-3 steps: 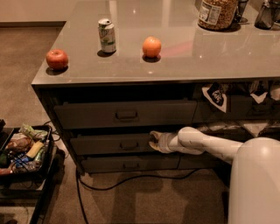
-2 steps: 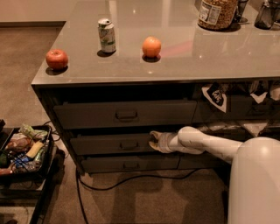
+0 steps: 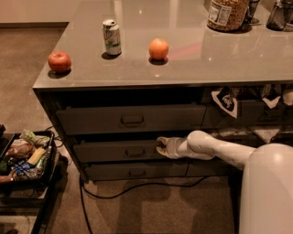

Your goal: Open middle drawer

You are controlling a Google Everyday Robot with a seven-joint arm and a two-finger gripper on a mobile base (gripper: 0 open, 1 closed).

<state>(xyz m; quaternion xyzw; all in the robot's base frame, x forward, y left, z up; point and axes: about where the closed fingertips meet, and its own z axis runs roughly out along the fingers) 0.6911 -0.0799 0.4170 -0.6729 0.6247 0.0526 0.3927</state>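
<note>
Nearest item: my white base (image 3: 268,192), filling the lower right corner. Item: a black cable (image 3: 137,187), lying loose across the brown carpet in front of the cabinet. Item: a low black cart (image 3: 46,176) at far left, loaded with mixed snack packets (image 3: 23,153). Item: my white arm (image 3: 215,151), reaching leftward from the base along the cabinet face. Item: my gripper (image 3: 162,146), placed at the right end of the middle drawer (image 3: 105,153), level with its upper edge and well to the right of its small loop handle (image 3: 136,152); it seemed to touch the front there, and whether it was grasping anything I could not tell. The middle drawer sat between the slim bottom drawer (image 3: 110,172) and the taller top drawer (image 3: 91,119), with a dark gap above its front. Item: printed packets (image 3: 226,101), hanging in the open bay to the right of the top drawer. Item: the grey glossy counter (image 3: 192,64). On it, front to back: a red apple (image 3: 59,61) near the left corner, an orange (image 3: 158,49) at mid-front, a pale can (image 3: 112,37) upright between the two and slightly behind, and a large labelled jar (image 3: 226,13) at the far right rear.
</note>
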